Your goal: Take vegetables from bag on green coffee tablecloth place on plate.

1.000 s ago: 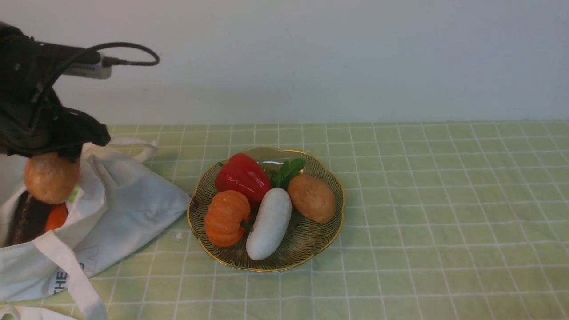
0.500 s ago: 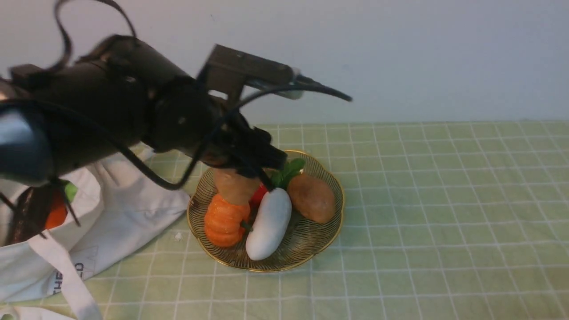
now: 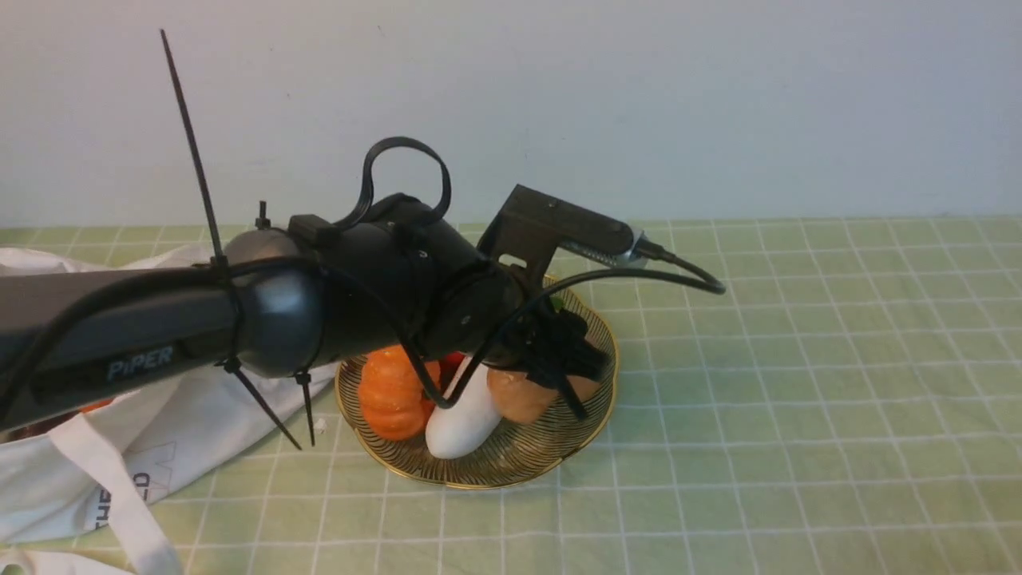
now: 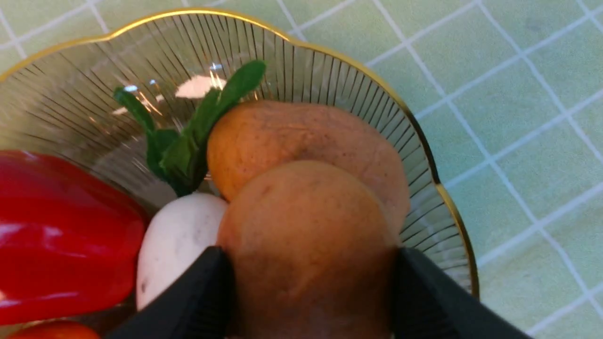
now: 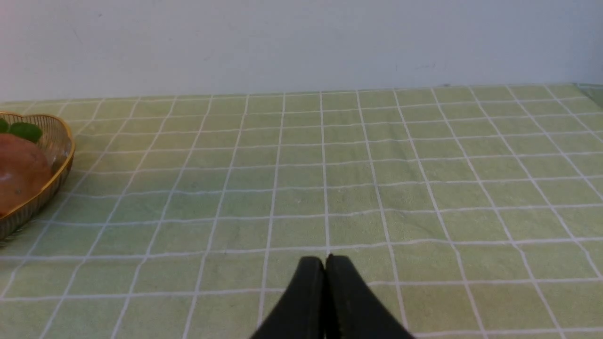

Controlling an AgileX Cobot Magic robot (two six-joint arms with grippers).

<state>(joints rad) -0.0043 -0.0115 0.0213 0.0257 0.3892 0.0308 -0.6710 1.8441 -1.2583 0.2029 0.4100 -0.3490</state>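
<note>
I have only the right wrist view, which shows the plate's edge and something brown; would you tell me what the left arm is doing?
Observer: The left gripper is shut on a potato, holding it low over the plate.
Operator: Thank you. Is anything under it?
Observer: A second potato lies in the plate right next to the held one. I cannot tell whether they touch.
Operator: What else is in the plate?
Observer: A red pepper, a white radish and an orange pumpkin, all on the side towards the robot's left.
</note>
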